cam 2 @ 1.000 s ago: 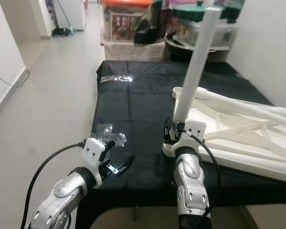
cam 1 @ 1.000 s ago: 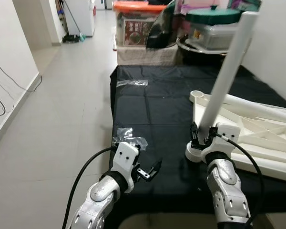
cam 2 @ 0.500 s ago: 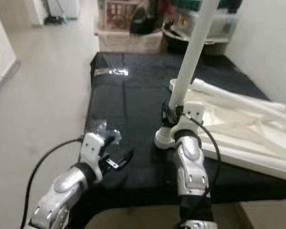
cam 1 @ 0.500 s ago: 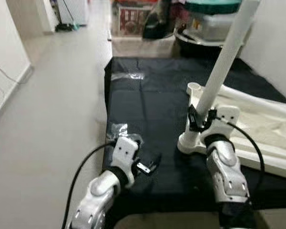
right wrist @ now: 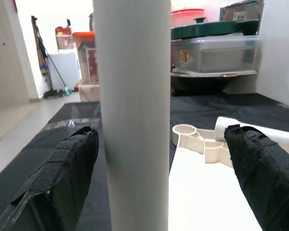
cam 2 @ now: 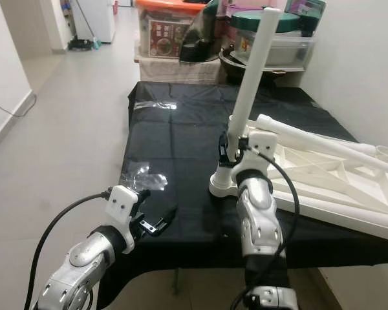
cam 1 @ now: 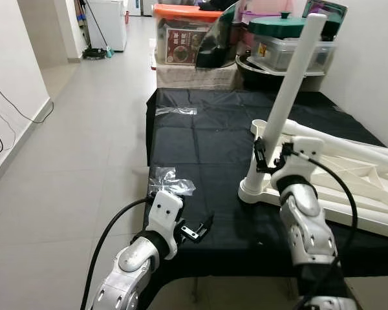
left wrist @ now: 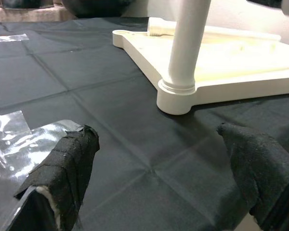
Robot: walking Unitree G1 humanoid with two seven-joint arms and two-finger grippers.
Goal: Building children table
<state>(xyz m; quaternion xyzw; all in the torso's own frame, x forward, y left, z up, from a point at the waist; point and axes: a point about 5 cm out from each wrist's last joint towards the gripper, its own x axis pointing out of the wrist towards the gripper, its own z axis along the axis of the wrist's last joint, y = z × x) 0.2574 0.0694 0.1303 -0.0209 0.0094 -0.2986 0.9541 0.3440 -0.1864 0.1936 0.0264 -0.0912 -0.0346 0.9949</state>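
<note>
**Seat the leg straight, then turn it home**

Your left gripper (cam 1: 202,228) hovers low over the black cloth (cam 1: 200,148) near its front edge, fingers apart and holding nothing. A crumpled plastic wrapper (cam 1: 170,181) lies just beyond it, and a second wrapper (cam 1: 176,111) lies further back. Keep this arm out of the way, or bring it across to pin the tabletop if that starts to shift.

The white tabletop (cam 1: 349,187) lies underside up on the right half of the cloth. At its near corner a leg (cam 1: 286,106) stands in its socket, leaning slightly toward the far right. Your right gripper (cam 1: 271,161) sits low on that leg: in the right wrist view the fingers (right wrist: 62,173) flank it with a gap on both sides, so you are around it, not clamped.

Close on the leg before you move. Bring it upright first; I judge that a tilted leg would bind in the socket. Then twist in short turns, regripping low.

A spare leg (cam 2: 317,143) lies across the tabletop.

The storage boxes (cam 1: 187,39) behind carry printed labels, too small to read.
</note>
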